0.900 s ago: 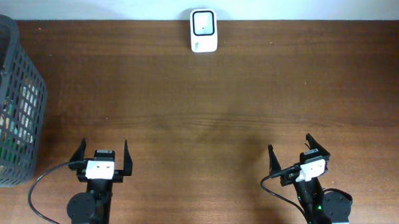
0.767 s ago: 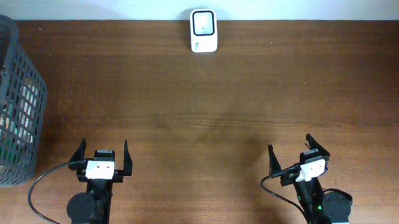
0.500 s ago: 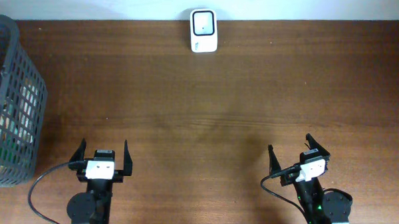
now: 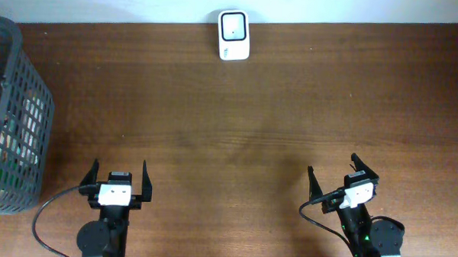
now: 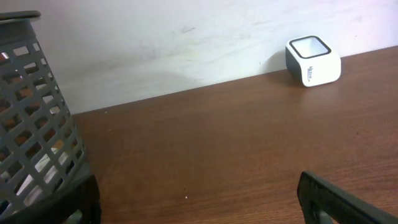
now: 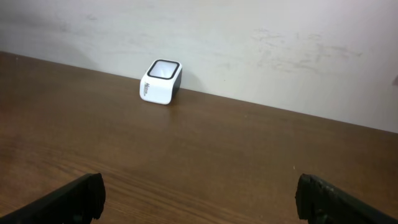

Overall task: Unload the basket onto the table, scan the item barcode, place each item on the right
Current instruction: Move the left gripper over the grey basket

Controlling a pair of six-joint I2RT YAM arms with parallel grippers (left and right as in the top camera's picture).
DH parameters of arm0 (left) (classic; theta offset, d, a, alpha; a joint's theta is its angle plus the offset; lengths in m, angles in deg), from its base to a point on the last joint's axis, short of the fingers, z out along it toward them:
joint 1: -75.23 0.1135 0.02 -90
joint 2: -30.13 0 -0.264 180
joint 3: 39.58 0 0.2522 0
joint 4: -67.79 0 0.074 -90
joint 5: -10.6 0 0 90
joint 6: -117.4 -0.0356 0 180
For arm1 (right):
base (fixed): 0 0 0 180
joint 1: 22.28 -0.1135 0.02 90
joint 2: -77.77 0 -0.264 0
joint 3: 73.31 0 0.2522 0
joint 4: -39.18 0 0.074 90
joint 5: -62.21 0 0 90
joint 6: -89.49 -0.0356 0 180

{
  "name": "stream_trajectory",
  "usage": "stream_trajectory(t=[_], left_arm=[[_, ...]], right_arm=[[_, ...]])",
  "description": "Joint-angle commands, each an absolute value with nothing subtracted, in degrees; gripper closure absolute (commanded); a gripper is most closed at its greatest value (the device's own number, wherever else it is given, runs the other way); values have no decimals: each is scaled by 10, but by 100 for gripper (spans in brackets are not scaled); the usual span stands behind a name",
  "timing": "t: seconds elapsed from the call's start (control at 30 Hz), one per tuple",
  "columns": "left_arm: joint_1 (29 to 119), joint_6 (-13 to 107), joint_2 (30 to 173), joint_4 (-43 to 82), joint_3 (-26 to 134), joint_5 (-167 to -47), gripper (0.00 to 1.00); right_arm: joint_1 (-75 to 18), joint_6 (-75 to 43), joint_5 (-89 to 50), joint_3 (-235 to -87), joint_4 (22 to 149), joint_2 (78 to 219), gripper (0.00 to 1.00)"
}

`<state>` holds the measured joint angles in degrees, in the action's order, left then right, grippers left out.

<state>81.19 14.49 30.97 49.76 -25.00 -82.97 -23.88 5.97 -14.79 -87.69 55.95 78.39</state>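
Note:
A white barcode scanner (image 4: pixel 234 35) with a dark window on top stands at the table's far edge, against the wall; it also shows as the scanner (image 5: pixel 313 61) in the left wrist view and the scanner (image 6: pixel 161 82) in the right wrist view. Items lie inside the grey mesh basket (image 4: pixel 15 75) at the left; I cannot tell them apart through the mesh. My left gripper (image 4: pixel 120 176) rests open near the front edge with nothing between its fingers. My right gripper (image 4: pixel 332 172) is likewise open and empty at the front right.
The grey basket (image 5: pixel 34 124) stands close to the left of my left gripper. A white wall runs behind the brown wooden table (image 4: pixel 252 122). Black cables trail from both grippers at the front edge.

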Motion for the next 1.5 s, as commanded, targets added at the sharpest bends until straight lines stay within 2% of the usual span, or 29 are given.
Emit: stream_trajectory(t=[0.0,0.43,0.63,0.83,1.03,1.27,1.47], left_arm=[[809,136,305,494,-253,-814,1],[809,177,312,470,-224,-816,1],[809,184,403,445,-120,-817,1],[809,192,616,351,103,-855,1],[809,192,836,138,381,-891,1],[809,192,1052,-84,694,-1056,1],[814,186,1090,-69,735,-1060,1]], right_arm=[[-241,61,-149,-874,562,782,2],[-241,61,-149,-874,562,782,2],[-241,61,-149,-874,562,782,2],[-241,61,-149,-874,562,782,2],[-241,61,-149,-874,562,782,2],[-241,61,-149,-874,562,782,2],[-241,61,-149,-874,562,782,2]])
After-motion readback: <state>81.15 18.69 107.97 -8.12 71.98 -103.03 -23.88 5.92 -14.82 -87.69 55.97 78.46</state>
